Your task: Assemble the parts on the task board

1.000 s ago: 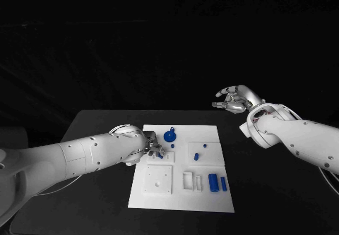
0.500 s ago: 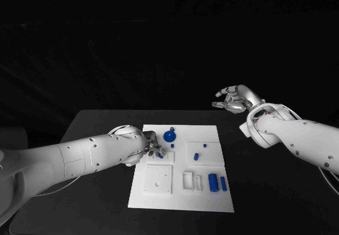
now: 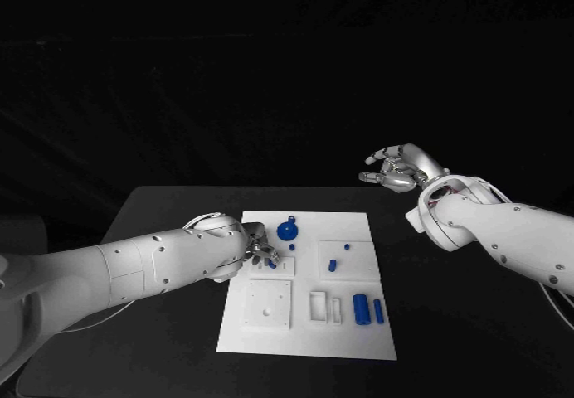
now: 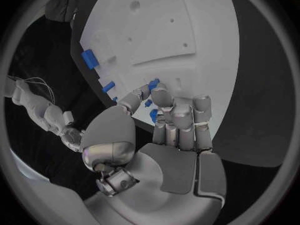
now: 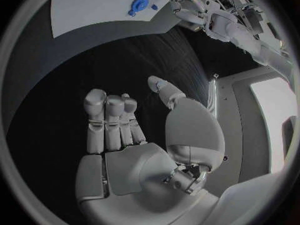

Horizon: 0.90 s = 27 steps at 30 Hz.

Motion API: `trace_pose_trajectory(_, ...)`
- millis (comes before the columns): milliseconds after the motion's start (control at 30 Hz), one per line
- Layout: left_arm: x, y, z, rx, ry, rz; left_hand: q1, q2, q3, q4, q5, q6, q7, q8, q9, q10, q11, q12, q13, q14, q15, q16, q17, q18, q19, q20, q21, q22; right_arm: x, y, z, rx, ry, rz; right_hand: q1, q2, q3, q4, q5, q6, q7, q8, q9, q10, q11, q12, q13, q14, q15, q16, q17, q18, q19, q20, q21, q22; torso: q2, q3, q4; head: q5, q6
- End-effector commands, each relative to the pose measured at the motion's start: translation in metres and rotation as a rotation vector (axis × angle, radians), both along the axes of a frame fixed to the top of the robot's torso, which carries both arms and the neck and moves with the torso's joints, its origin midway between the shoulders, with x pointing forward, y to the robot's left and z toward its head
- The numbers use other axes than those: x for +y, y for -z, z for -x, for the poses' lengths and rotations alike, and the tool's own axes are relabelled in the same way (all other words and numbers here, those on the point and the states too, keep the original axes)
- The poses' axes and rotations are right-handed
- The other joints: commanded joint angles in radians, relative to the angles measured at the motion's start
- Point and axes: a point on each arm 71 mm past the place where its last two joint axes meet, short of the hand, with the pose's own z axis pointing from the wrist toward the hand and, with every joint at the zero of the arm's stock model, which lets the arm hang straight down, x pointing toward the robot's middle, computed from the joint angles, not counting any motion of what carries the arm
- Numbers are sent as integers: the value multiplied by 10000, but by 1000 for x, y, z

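The white task board (image 3: 347, 336) lies in the middle of the black table. My left hand (image 3: 260, 251) is down on its left part, the fingertips pinching a small blue peg (image 3: 271, 264) against the board. In the left wrist view the fingers (image 4: 178, 112) curl onto the board (image 4: 156, 30) with the blue peg (image 4: 153, 83) at their tips. My right hand (image 3: 396, 169) hangs in the air behind the board's far right corner, fingers apart and holding nothing; the right wrist view shows that hand (image 5: 125, 122) empty.
A round blue piece (image 3: 287, 230), three short blue pegs (image 3: 333, 266) and two blue cylinders (image 3: 360, 309) sit on the board. A white square block (image 3: 269, 303) and a white frame (image 3: 318, 305) stand near its front. Bare table (image 3: 156, 224) lies on both sides.
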Motion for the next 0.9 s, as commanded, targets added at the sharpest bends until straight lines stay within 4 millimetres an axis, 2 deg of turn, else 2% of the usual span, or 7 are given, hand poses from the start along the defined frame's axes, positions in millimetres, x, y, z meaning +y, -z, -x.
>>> trace_pose_trajectory(33,-5,1,2,-135,248,28,355,459,531,-480,1200,618,-254,36,-9,3,-78,60,18,269,-375,45,14,61,56,-1380,20,9,1,0,0,15,-155,87,-39,24,-41,5,54,65,51,32,-12,-86,16,65,-10,46,-20,-62,-2,1310,42,-33,-33,30,1,2,1,-3,-17)
trace_pose_trajectory(433,-5,6,5,-121,358,10,351,321,513,-474,1168,636,-256,59,-6,5,-71,87,40,268,-376,28,7,65,66,-1378,9,15,1,1,0,31,-152,91,-48,25,-43,12,59,63,51,32,-13,-89,16,67,-15,44,-20,-64,-3,1310,41,-32,-36,32,0,1,1,-12,-28)
trace_pose_trajectory(533,-5,6,5,-194,344,65,361,262,499,-429,882,649,-250,75,-15,-3,-58,97,53,269,-364,0,-5,71,83,-1378,-10,15,1,1,0,32,-148,93,-51,25,-44,14,60,64,52,32,-14,-90,16,68,-17,44,-20,-64,-3,1310,41,-32,-37,33,1,2,2,-15,-32)
trace_pose_trajectory(700,-6,6,6,-252,355,94,383,188,502,-421,819,657,-248,79,-28,-9,-53,95,55,271,-358,-13,-11,75,91,-1379,-18,18,0,1,0,34,-142,93,-56,24,-46,19,62,63,52,32,-14,-91,16,70,-19,44,-19,-65,-3,1310,41,-31,-38,34,2,2,3,-7,-44)
trace_pose_trajectory(733,-6,6,6,-251,351,105,390,158,497,-398,739,669,-248,85,-36,-10,-49,94,56,274,-355,-22,-15,76,98,-1379,-23,19,0,1,0,33,-144,92,-58,25,-46,20,62,63,52,31,-14,-91,16,70,-20,44,-19,-65,-3,1310,41,-31,-39,34,2,3,4,-10,-36)
trace_pose_trajectory(833,-6,6,6,-282,327,163,415,65,471,-289,71,692,-243,101,-67,-4,-34,88,56,286,-341,-48,-26,80,116,-1377,-49,24,0,1,0,34,-146,93,-61,30,-45,25,65,62,52,31,-15,-92,16,71,-22,43,-19,-66,-3,1310,41,-31,-40,34,0,3,2,-12,-26)
trace_pose_trajectory(900,-6,6,5,-284,304,212,415,-4,464,-196,-173,697,-240,110,-86,0,-25,82,52,290,-334,-64,-33,80,121,-1374,-68,29,0,1,0,34,-143,94,-63,31,-44,26,66,62,52,31,-15,-92,16,71,-23,43,-19,-66,-3,1310,41,-30,-41,35,0,4,2,-11,-24)
